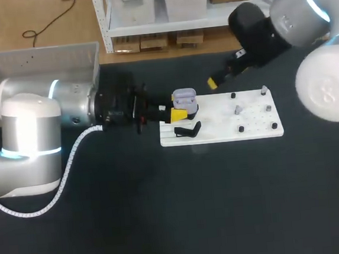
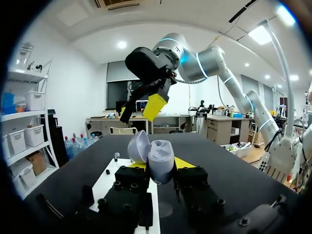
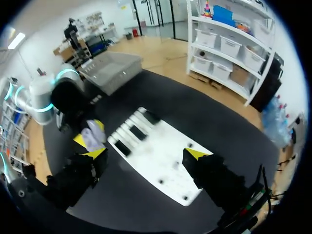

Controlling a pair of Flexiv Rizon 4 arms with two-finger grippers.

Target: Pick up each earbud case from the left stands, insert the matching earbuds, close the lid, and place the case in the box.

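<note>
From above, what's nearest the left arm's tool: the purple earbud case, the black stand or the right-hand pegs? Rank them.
1. Earbud case, held in the left tool.
2. Black stand, close by on the board's left end.
3. Pegs, at the board's right end.

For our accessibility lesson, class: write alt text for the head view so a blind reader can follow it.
The left gripper holds a pale purple earbud case, lid open, at the left end of a white board on a dark table. The right gripper hangs near the board's far edge; a grey box sits far left.
</note>
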